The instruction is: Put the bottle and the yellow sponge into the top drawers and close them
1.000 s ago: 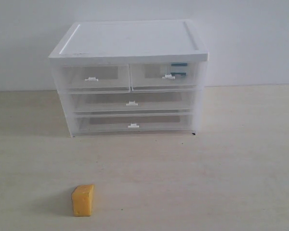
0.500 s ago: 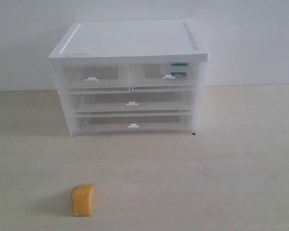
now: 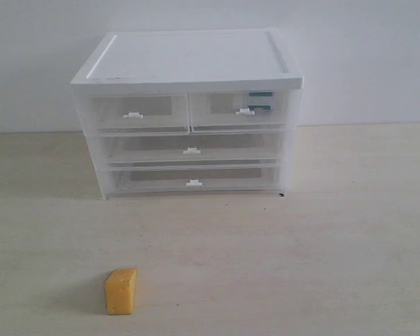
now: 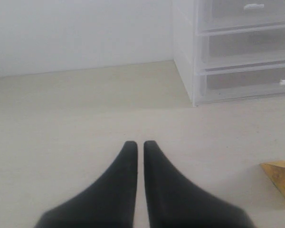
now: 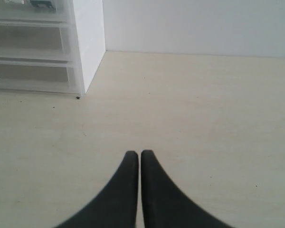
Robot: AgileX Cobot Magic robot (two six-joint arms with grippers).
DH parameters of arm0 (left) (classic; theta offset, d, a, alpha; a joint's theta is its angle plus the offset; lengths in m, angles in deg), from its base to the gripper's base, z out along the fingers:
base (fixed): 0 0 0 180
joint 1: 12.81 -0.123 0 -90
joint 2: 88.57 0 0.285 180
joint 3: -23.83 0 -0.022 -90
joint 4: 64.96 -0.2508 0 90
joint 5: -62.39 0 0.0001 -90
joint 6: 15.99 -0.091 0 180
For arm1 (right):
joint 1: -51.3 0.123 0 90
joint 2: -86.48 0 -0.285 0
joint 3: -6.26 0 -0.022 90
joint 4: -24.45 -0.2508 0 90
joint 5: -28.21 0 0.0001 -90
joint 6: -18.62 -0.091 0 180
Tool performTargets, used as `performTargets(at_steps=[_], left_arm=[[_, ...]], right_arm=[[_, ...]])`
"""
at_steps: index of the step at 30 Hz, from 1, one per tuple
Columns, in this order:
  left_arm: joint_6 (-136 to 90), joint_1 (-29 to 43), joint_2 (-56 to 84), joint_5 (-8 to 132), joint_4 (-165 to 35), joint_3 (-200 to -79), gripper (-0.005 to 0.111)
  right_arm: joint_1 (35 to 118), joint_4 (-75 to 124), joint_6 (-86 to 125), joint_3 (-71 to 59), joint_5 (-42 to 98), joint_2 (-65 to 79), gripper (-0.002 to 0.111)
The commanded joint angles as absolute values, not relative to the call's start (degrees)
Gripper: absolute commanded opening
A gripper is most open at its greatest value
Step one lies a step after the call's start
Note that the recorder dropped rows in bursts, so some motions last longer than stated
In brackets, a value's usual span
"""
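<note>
Sitting on the pale table well out in front of the cabinet, off toward the cabinet's left side, the yellow sponge stands upright on its own, not touched by either gripper. The cabinet is white-topped with clear fronts, its back close to the wall.

The top drawers are two clear half-width ones side by side just under the cabinet's top. Both look pushed in, fronts level with the cabinet's face, each with a small white handle. The bottle is inside the cabinet's right top drawer, toward that drawer's right end. Only teal patches show through the clear front; cap and label can't be made out. Two wide drawers below them also look pushed in.

The left gripper has its black fingers drawn together with just a thin slit between the tips, holding nothing. It hangs over bare table in front of the cabinet's left side, well apart from it. A corner of the sponge shows at the edge of the left wrist view, clear of the fingers.

The right gripper has its fingers closed tip to tip and is empty. It sits over bare table off the cabinet's right front corner, well apart from the cabinet.
</note>
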State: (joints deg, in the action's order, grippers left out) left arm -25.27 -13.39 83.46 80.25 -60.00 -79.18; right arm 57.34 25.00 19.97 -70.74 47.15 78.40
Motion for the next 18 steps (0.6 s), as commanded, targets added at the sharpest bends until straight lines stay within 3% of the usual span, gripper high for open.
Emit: performTargets(at_steps=[1, 14, 18], left_arm=[[-25.5, -13.5, 83.6, 79.9, -60.1, -79.0, 0.004], [-26.5, -13.5, 83.6, 79.8, -60.6, -79.0, 0.004], [-28.9, -13.5, 83.6, 73.2, -62.9, -79.0, 0.004]], right_arm=[[57.1, 25.0, 19.9, -71.0, 46.6, 78.7, 0.0], [57.1, 25.0, 19.9, -71.0, 46.6, 78.7, 0.0], [57.1, 25.0, 19.9, -71.0, 46.6, 78.7, 0.0]])
